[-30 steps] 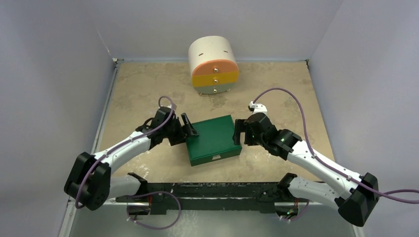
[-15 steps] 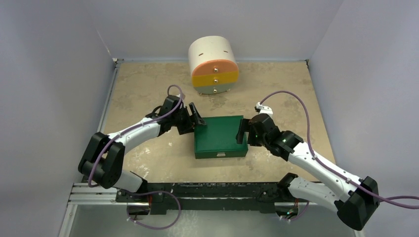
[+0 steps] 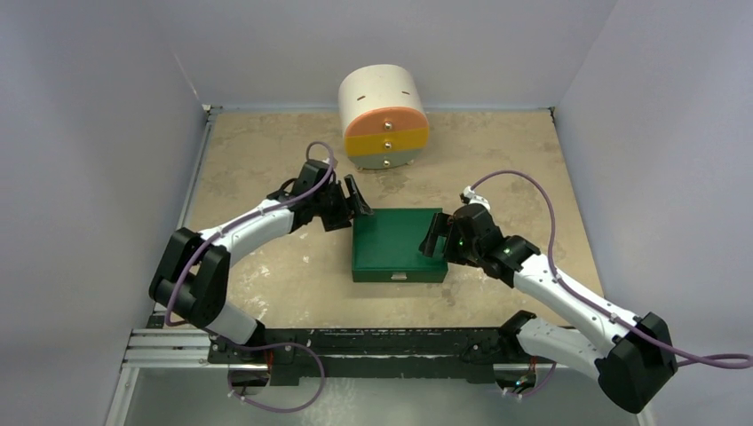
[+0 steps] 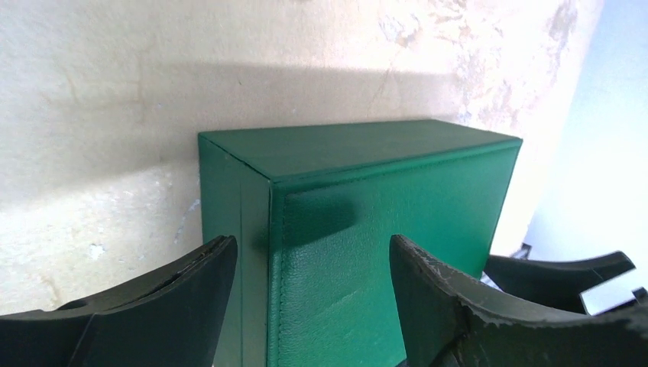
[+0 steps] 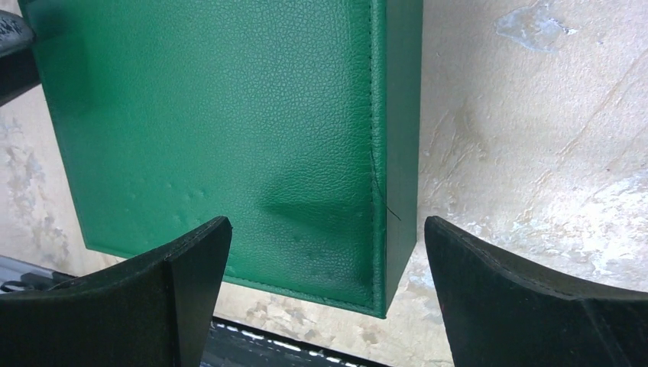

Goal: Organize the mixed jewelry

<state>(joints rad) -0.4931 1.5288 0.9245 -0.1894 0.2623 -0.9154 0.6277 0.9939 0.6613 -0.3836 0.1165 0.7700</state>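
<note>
The closed green leather jewelry box sits between the spread left gripper and right gripper, both grasping nothing; no jewelry shows.

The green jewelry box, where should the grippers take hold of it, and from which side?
Probably by its two short side walls. The green jewelry box lies flat and closed, its lid too broad for one gripper to span. The left gripper sits open at its far-left corner, the right gripper open at its right edge, so squeezing inward from both sides suits it.
</note>
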